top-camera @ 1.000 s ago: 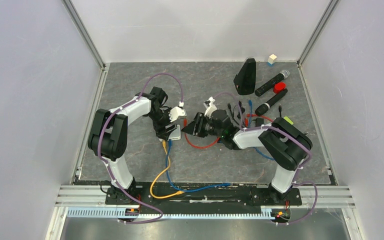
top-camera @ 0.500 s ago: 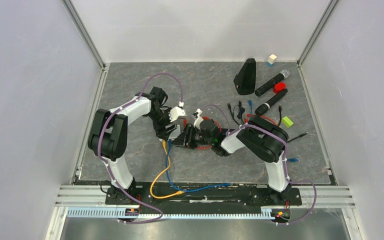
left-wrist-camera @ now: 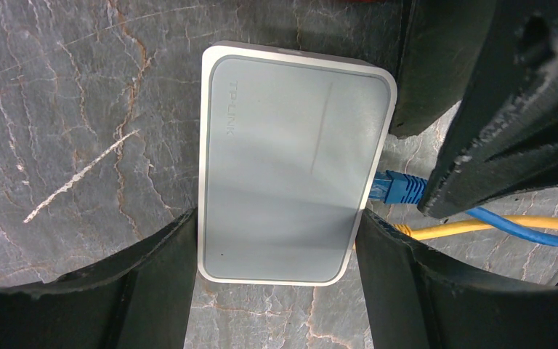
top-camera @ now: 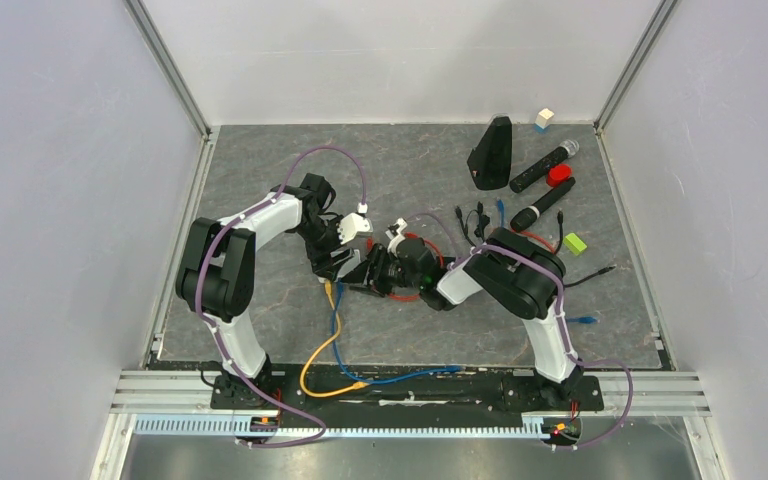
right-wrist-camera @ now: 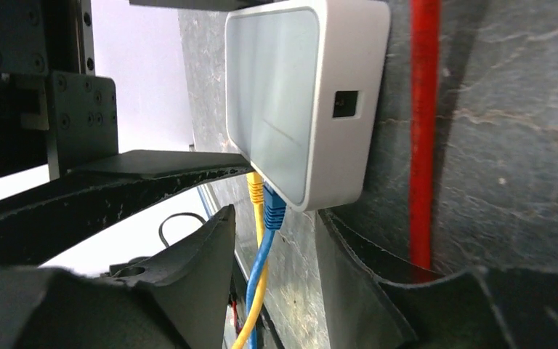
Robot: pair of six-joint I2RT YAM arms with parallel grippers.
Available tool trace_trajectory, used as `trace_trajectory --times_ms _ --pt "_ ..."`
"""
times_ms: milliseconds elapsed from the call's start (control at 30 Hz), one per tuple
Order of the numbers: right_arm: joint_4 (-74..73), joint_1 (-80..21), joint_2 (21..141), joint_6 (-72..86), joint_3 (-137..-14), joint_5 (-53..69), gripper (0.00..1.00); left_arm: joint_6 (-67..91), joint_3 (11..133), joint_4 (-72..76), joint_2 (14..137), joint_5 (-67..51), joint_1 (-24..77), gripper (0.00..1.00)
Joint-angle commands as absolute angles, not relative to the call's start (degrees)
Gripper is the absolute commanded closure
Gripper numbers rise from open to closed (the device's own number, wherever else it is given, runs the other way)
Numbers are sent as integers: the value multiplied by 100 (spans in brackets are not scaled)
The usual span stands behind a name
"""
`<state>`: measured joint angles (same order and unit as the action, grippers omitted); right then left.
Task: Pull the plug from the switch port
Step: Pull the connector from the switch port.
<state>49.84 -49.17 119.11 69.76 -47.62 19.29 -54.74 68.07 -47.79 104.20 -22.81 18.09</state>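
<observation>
A white TP-Link switch (left-wrist-camera: 290, 167) lies flat on the grey stone mat; it also shows in the top view (top-camera: 347, 263) and the right wrist view (right-wrist-camera: 298, 102). A blue plug (left-wrist-camera: 396, 187) and a yellow plug (left-wrist-camera: 405, 231) sit in its near edge. My left gripper (left-wrist-camera: 276, 243) is shut on the switch, one finger pressed on each long side. My right gripper (right-wrist-camera: 276, 225) is open. Its fingers straddle the blue plug (right-wrist-camera: 274, 211) and the yellow plug (right-wrist-camera: 254, 190) just below the switch, without touching them.
A red cable (right-wrist-camera: 423, 131) lies beside the switch. Blue (top-camera: 390, 378) and yellow (top-camera: 312, 368) cables run to the near edge. At the back right are a black wedge (top-camera: 490, 152), two microphones (top-camera: 542, 165), a red cap (top-camera: 559, 175), a green block (top-camera: 574, 242) and loose cables (top-camera: 480, 220).
My right gripper has moved left and down to the switch's plug side and now straddles the cables. The left gripper and the switch have not moved.
</observation>
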Motion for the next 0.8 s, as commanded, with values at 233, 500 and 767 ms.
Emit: trace_trajectory --times_ms 233,500,767 --pt "5466 -5066 12043 7796 -4837 1331 53 -5356 6829 -4967 10389 -2522 1798 41" --pt "5636 -5199 12307 8114 -4895 1181 56 -5364 6855 -4967 10406 -2560 1797 41" --pt "5754 -5194 12249 8375 -4737 731 59 -5372 6830 -5010 10389 -2557 1802 41"
